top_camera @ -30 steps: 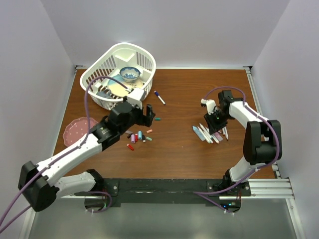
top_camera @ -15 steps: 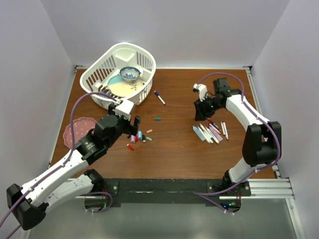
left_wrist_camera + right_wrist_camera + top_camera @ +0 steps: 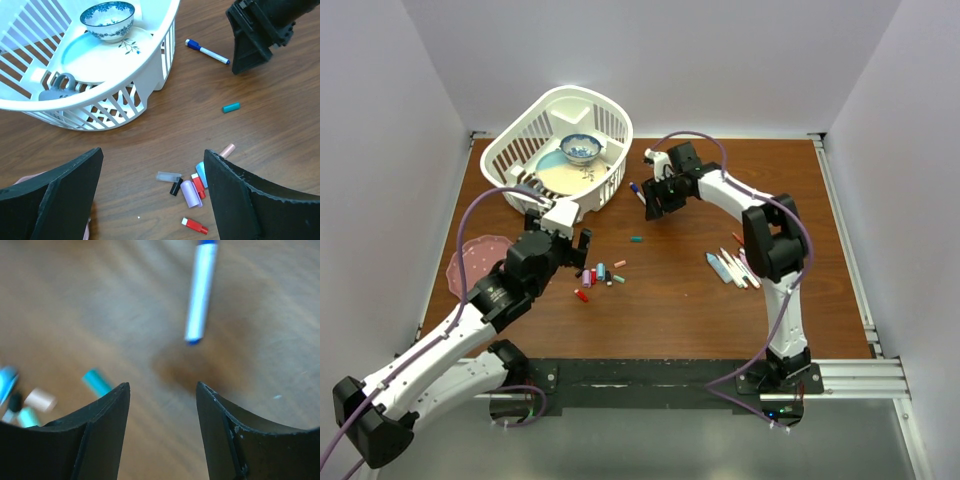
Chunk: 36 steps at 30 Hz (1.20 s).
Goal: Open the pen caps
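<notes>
Brown wooden table (image 3: 680, 300) fills the scene, with a white basket (image 3: 620, 125) beyond the left gripper (image 3: 152, 152), whose jaws stand wide apart, holding nothing. The right gripper (image 3: 161, 390) hangs with jaws spread and empty, and the capped pen (image 3: 201, 295) lies on the wood just ahead of its fingertips. The pen is likely light, stiff, smooth and apt to roll, so pinch the white barrel mid-length. Its long axis runs almost straight away from that gripper, leaning slightly right, with the blue cap end probably farthest. Loose pen caps (image 3: 192, 187) lie beneath the left gripper.
</notes>
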### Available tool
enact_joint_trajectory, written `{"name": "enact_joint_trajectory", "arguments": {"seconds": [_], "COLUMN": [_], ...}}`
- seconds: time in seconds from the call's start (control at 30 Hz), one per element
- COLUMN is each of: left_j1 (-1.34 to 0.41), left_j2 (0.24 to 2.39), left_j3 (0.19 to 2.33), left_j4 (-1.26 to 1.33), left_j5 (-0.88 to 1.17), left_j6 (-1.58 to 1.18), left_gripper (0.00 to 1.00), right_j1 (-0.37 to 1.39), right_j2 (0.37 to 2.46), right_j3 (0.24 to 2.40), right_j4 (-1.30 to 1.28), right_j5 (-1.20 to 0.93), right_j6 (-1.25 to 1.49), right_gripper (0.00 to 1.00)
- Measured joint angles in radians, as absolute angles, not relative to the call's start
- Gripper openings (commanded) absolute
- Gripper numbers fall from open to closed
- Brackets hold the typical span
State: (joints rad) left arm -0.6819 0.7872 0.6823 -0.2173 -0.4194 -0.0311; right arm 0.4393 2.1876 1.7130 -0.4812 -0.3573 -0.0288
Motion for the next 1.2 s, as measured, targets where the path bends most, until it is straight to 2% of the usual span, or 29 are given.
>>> {"name": "enact_joint_trajectory", "arguments": {"seconds": [0.27, 0.53, 0.67, 0.8, 0.83, 0.93, 1.2], "left_j1": [-0.65, -0.635, -0.635, -0.635, -0.635, -0.635, -0.635], "left_j2": [0.79, 0.791, 0.791, 0.786, 0.785, 0.781, 0.776], "left_j3": [0.676, 0.676, 0.676, 0.676, 0.676, 0.676, 0.676], "left_j4": [-0.209, -0.203, -0.203, -0.203, -0.203, -0.203, -0.203], "left_j5": [-0.395, -0.373, -0.367, -0.364, -0.363, -0.363, -0.361], "left_j6": [-0.029, -0.029, -0.029, -0.029, -0.029, -0.029, -0.029], "left_gripper": [0.87, 0.87, 0.87, 0.87, 0.87, 0.87, 0.87], "right_j1": [0.439, 0.472, 0.487, 0.493, 0.495, 0.496, 0.499], "right_j2": [2.336, 2.384, 2.384, 2.384, 2.384, 2.384, 2.306], "right_j3": [1.921, 1.974, 1.974, 1.974, 1.974, 1.969, 1.835], "right_j4": [-0.476, -0.484, -0.492, -0.498, -0.5, -0.5, -0.456], "right_j5": [-0.192, -0.145, -0.122, -0.098, -0.087, -0.067, -0.029], "right_j6": [0.054, 0.049, 0.038, 0.02, 0.019, -0.002, -0.06], "right_gripper": [0.57, 0.49, 0.4, 0.17, 0.08, 0.0, 0.0]}}
